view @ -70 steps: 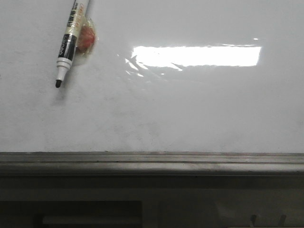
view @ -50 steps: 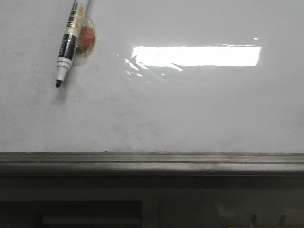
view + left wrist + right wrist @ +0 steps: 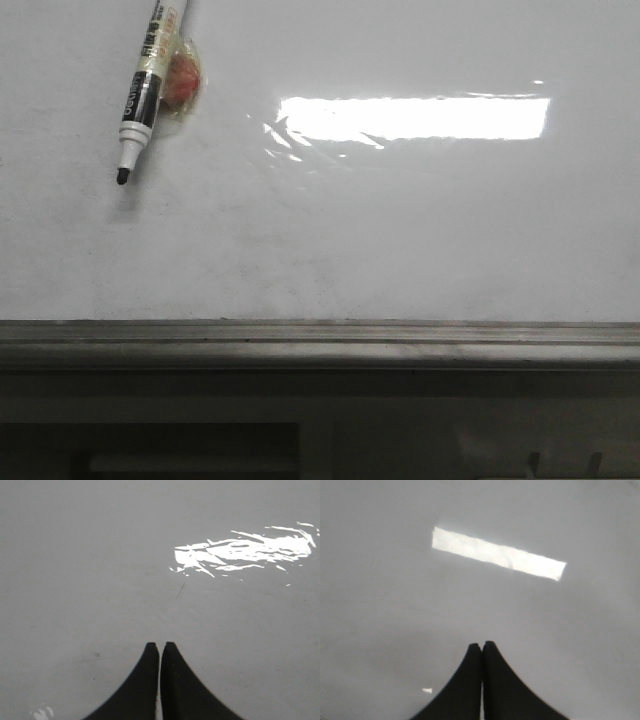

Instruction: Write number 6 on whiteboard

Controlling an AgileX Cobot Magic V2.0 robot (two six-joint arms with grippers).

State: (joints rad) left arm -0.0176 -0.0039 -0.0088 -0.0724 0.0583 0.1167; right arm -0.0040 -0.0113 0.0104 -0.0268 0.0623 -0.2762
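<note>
Whiteboard [image 3: 400, 230]: glossy, stiff, slippery; no 6 drawn yet.
Marker [image 3: 145, 85]: uncapped, lies at far left, tip toward the rail; light and slim, best held mid-barrel.
Left gripper [image 3: 160, 646]: jaws closed, empty.
Right gripper [image 3: 481, 645]: jaws closed, empty.

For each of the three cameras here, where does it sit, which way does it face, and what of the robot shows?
Front: faces forward over the whiteboard; a marker lies far left, no arm in view.
Left wrist: on the left arm, looking at bare board; left gripper shut, empty.
Right wrist: on the right arm, looking at bare board; right gripper shut, empty.
Shared: all three show the board's bright light reflection.
</note>
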